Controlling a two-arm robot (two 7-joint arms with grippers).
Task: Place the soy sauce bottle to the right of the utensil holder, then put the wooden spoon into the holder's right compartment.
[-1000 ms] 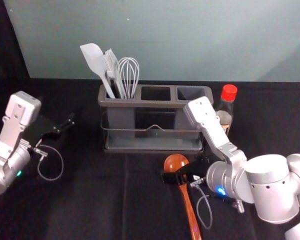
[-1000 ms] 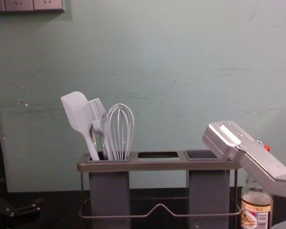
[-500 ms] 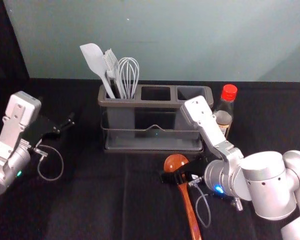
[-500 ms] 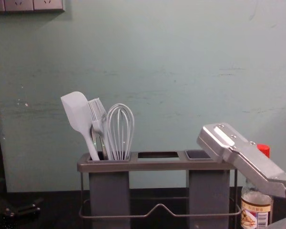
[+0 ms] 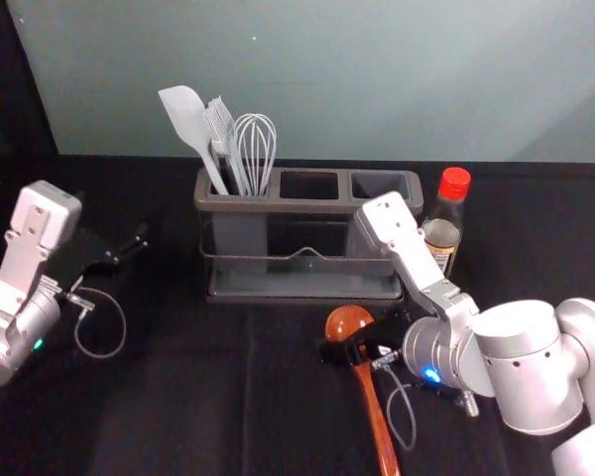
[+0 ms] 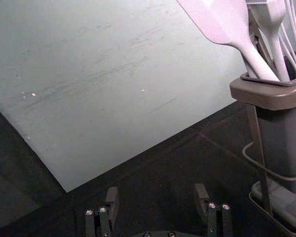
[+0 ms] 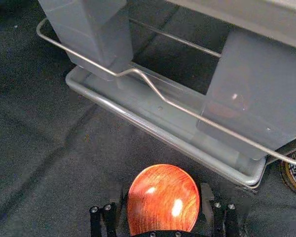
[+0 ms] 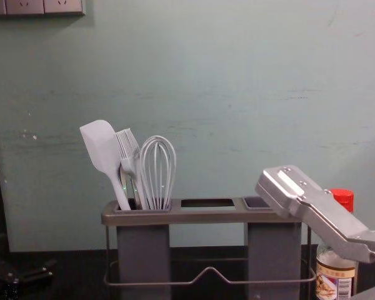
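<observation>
Red-brown wood first: we've got the wooden spoon (image 5: 380, 426) lying on the black cloth (image 5: 198, 397) in front of the utensil holder (image 5: 312, 206), bowl towards the holder, handle running back towards us. Our right gripper (image 5: 353, 347) is down at the spoon, fingers spread wide, and in the right wrist view the bowl sits between them. Can't tell if either one touches it, tbh.

Soy sauce bottle (image 5: 444, 228) is standing upright just to the right of the holder, red cap on, and in the chest view our right arm partly covers it. Over in the holder's left compartment we have a pale spatula (image 5: 186, 117), a brush-like utensil (image 5: 221, 124) and a whisk (image 5: 256, 144). Our left gripper (image 5: 129, 250) is parked off to the holder's left, fingers wide apart.
</observation>
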